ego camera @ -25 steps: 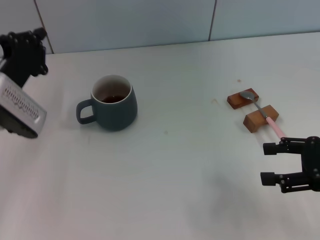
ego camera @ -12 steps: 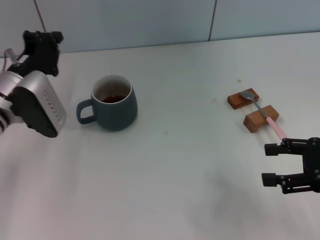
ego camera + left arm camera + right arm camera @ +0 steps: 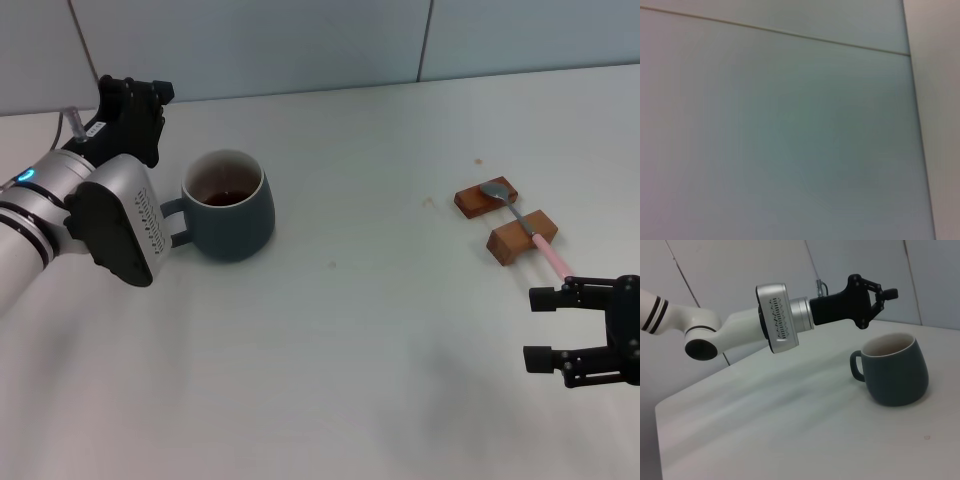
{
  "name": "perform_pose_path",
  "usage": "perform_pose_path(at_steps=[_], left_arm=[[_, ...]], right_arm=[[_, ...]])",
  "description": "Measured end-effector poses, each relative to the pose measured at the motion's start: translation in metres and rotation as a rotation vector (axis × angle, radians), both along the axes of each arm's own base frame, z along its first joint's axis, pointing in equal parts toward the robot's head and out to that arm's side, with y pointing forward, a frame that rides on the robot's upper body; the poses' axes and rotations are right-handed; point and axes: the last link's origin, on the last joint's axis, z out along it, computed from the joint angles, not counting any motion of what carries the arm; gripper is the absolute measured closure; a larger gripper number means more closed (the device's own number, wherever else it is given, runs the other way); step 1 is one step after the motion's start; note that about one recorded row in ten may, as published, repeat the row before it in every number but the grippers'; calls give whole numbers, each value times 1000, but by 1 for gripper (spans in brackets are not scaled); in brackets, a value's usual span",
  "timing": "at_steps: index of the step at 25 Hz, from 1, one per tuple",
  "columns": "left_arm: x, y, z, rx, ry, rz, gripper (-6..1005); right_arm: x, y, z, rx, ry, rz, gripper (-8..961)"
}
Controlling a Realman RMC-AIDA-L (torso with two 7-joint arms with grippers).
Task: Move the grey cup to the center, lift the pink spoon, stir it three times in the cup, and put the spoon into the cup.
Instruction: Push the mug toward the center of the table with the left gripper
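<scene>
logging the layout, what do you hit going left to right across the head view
left tool → grey cup → two wooden blocks carrying the pink spoon → right tool

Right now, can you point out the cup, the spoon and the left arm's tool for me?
cup [image 3: 238, 225]: head view, on its blue-grey side wall.
spoon [image 3: 548, 253]: head view, on its pink handle.
left tool [image 3: 883, 295]: right wrist view, between its black fingertips.
</scene>
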Motion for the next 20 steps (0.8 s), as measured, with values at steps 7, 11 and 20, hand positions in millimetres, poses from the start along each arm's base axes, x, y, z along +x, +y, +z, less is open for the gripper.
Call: perform_pose_path(at_steps=[7,11,20], left_arm=[[1,-2,-8,-32,12,7,1000],[2,-5,-14,-53,9,6,1000],[6,-12,-26,-97,-2,2,1000]], right_arm=[[1,-2,-1,0,5,-1,148],[2,-3,-1,0,5,-6,149],[3,-4,-2,0,5,-8,151]])
